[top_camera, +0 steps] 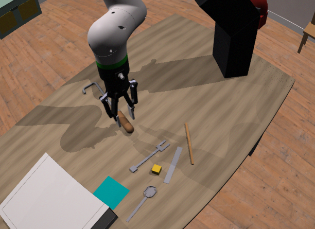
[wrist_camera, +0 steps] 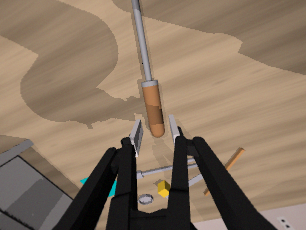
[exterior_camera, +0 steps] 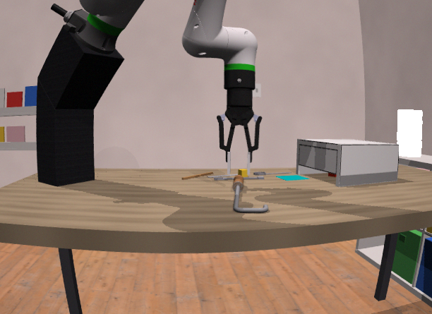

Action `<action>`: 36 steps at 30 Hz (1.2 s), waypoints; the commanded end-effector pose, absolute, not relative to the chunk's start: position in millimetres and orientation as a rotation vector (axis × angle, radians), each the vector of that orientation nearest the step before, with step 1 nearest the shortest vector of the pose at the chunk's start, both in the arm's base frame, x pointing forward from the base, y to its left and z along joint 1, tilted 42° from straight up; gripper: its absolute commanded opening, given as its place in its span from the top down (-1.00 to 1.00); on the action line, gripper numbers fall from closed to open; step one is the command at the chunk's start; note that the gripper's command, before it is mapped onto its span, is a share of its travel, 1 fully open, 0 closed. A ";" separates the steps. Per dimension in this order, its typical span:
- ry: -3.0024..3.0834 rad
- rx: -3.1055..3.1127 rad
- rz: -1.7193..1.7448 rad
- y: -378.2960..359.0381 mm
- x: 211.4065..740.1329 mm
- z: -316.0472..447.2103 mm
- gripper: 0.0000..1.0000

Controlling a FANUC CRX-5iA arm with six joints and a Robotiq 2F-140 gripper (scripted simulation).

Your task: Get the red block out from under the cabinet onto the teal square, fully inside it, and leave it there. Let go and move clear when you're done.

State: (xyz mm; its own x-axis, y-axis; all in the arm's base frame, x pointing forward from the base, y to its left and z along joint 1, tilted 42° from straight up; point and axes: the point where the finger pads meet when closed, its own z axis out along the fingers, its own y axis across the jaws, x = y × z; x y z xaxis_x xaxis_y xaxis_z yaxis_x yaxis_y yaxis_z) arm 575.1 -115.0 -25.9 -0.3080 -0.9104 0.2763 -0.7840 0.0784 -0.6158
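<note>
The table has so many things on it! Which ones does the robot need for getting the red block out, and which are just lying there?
For the job:
red block, peeking from under the cabinet
teal square
hook tool with wooden handle, under the partly open, unloaded fingers

Just lying about:
yellow cube
fork tool
flat grey strip
wooden stick
ring-ended tool
</note>
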 end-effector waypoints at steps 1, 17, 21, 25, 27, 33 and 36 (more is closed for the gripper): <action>2.166 -1.728 -1.043 -116.5 577.5 -28.9 0.33; 2.166 -1.728 -1.043 -125.6 589.5 -45.3 0.33; 2.166 -1.728 -1.043 -126.7 591.0 -47.4 0.33; 2.166 -1.728 -1.043 -128.6 593.5 -50.9 0.33; 2.166 -1.728 -1.043 -129.4 594.5 -52.2 0.33; 2.166 -1.728 -1.043 -130.6 596.2 -54.5 0.33; 2.166 -1.728 -1.043 -130.8 596.4 -54.8 0.33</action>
